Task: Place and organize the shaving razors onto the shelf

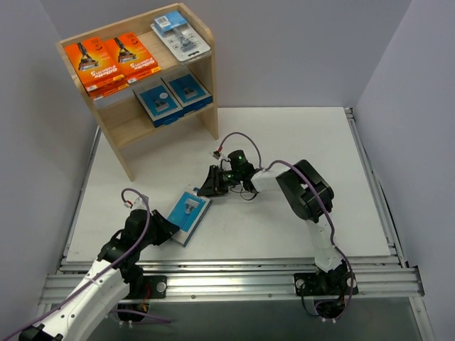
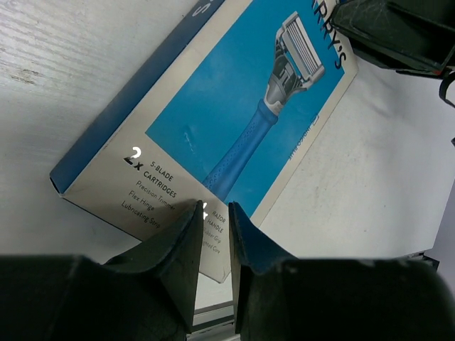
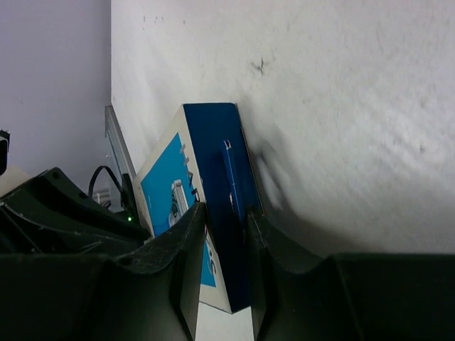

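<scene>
shelf (image 1: 128,131): far left; two orange boxes (image 1: 114,60) and a clear pack (image 1: 181,34) are laid on the top tier, two grey-blue boxes (image 1: 173,98) on the lower tier; five packs are judged placed
left gripper (image 2: 214,213): fingers are set a narrow gap apart over the near corner of the blue box (image 1: 190,215); whether it is gripped cannot be told
blue box: left on the table (image 1: 284,142), near the middle, between both grippers
right gripper (image 3: 226,209): clamped across the box's thin far edge
remaining: only this one box is left to be shelved
</scene>
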